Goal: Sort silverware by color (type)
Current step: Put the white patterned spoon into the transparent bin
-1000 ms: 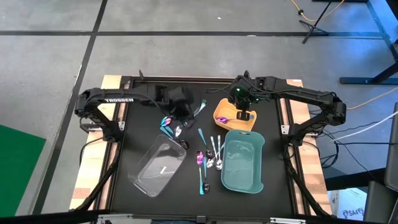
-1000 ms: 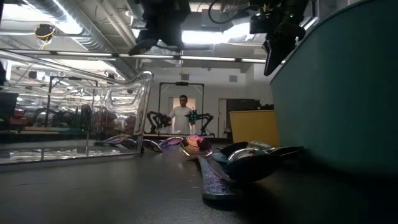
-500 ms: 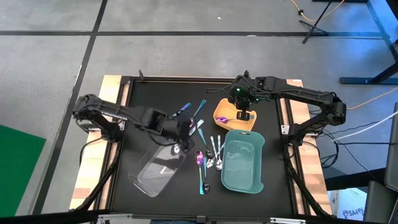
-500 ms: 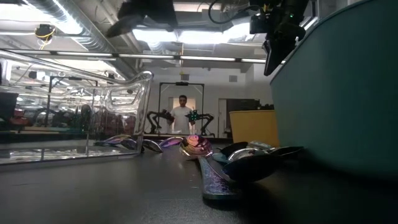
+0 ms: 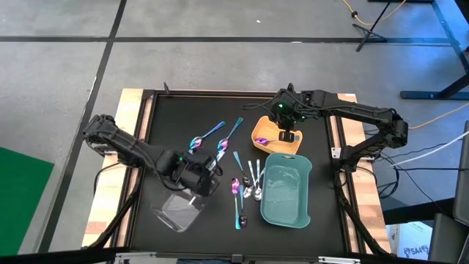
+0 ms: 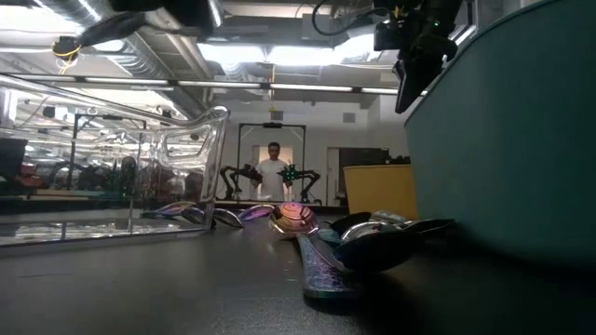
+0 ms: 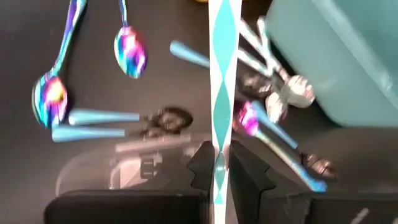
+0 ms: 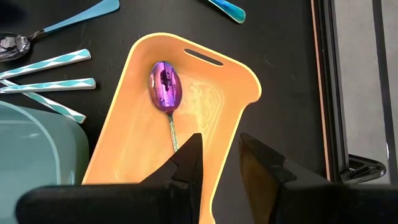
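My left gripper (image 5: 209, 169) hangs over the far end of the clear tray (image 5: 178, 209), shut on a utensil with a teal-and-white diamond-patterned handle (image 7: 222, 74). My right gripper (image 8: 221, 165) stands open above the yellow tray (image 5: 275, 136), in which one purple spoon (image 8: 165, 87) lies flat. Loose silverware lies on the black table: two iridescent spoons (image 5: 209, 136) at the far middle and a cluster of silver, purple and teal-handled pieces (image 5: 248, 183) beside the teal tray (image 5: 286, 191). My left gripper pinches the patterned handle (image 7: 219, 158) between its two fingers (image 7: 202, 168). The handle runs straight out past the fingertips, along the fingers. The utensil's head does not show. The utensil is lifted clear of the table and the trays.
The teal tray stands near the right, its tall wall (image 6: 503, 158) filling the low view's right side. The clear tray's wall (image 6: 186, 158) rises at that view's left. A person stands far back in the room (image 6: 273, 172). Bare black table lies at the far left.
My left gripper has swung from the far middle of the table toward the near edge, turning as it went, and now hangs over the clear tray. The two iridescent spoons that it covered now show. My right gripper has kept still.
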Motion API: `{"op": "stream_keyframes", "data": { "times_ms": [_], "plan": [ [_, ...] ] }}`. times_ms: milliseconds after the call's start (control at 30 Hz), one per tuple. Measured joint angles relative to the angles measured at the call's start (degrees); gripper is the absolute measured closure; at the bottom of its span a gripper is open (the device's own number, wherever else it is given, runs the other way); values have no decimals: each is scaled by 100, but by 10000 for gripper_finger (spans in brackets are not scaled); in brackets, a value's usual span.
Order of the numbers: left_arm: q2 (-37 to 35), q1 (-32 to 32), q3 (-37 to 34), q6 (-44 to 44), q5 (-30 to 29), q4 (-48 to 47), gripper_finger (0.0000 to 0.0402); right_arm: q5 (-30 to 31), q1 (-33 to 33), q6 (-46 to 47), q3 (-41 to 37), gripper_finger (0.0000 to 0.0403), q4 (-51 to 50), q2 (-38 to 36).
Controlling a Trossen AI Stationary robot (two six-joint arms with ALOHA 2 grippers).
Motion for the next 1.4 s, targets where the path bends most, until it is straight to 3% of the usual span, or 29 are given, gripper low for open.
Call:
{"op": "stream_keyframes", "data": {
  "times_ms": [267, 633, 967, 1400],
  "plan": [
    [2, -525, -893, -1440, 256, 286, 376, -2, 0, 0, 0, 313, 16, 0],
    [3, -832, -1917, -1982, 1095, 1234, 375, -2, 0, 0, 0, 313, 18, 0],
    [4, -854, -1996, -1979, 1494, 1227, 375, -2, 0, 0, 0, 313, 16, 0],
    [214, -771, -1996, -1938, 1512, 1111, 375, -1, 0, 0, 0, 313, 16, 0]
  ]
}}
